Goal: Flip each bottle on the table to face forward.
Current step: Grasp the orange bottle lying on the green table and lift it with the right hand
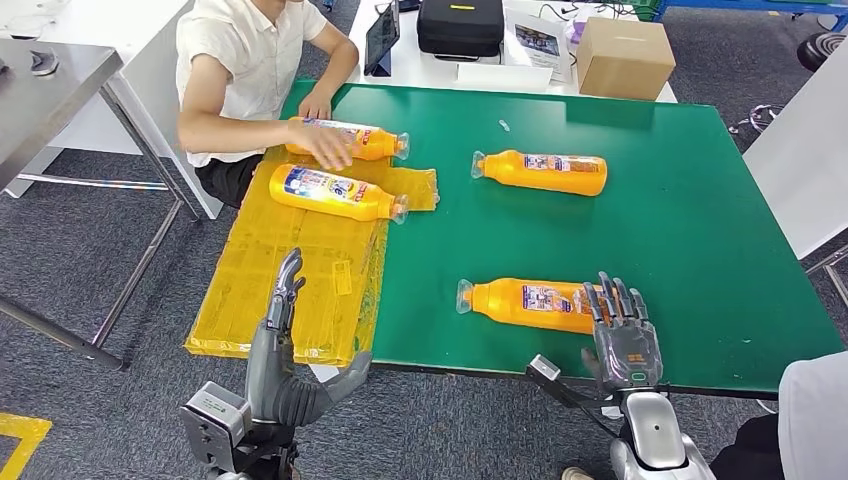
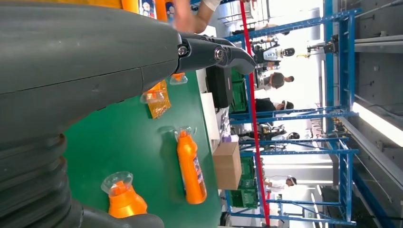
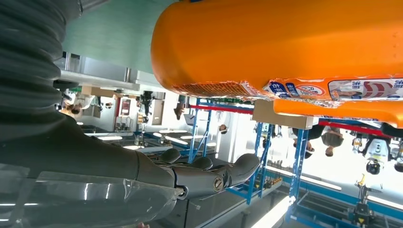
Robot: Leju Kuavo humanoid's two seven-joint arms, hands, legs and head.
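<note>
Several orange bottles lie on their sides. The nearest bottle (image 1: 525, 303) rests on the green table (image 1: 700, 230), cap to the left, label upward. My right hand (image 1: 622, 328) stands at its base end with fingers straight and apart, holding nothing; the right wrist view has that bottle (image 3: 285, 42) close beside the open fingers (image 3: 209, 176). Farther back lies another bottle (image 1: 540, 172). Two more bottles (image 1: 340, 193) (image 1: 350, 140) lie on a yellow mat (image 1: 290, 270). My left hand (image 1: 283, 300) hovers over the mat, fingers extended and empty.
A person (image 1: 245, 70) sits at the far left corner with a hand on the farthest mat bottle. A cardboard box (image 1: 623, 58), a black case (image 1: 460, 25) and a tablet (image 1: 381, 40) stand on a white table behind. A metal table (image 1: 40, 90) is at left.
</note>
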